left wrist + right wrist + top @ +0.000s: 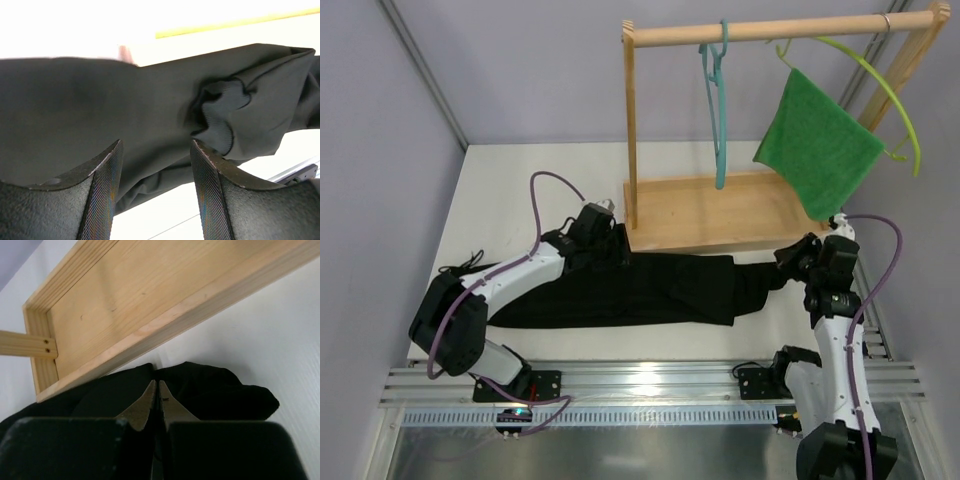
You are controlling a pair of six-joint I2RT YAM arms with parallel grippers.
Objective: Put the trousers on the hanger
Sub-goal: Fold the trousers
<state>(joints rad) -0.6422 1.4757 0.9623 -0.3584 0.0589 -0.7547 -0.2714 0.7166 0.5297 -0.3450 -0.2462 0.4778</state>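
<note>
Top view: trousers [620, 290] lie flat on the tabletop [510, 190], just in front of the wooden rack's tray [720, 215]. The hanger [717, 110] hangs bare on the rail [770, 30] above. The tray holds only the rack's posts. Left wrist: left tool [155, 145] released, jaws apart over the fabric, nothing pinched. Right wrist: right tool [155, 385] clenched at the trouser end beside the tray; cannot tell if cloth is caught. Risks: a thin pinch slips on lifting; cloth snags the tray edge; the loose hanger swings off.
</note>
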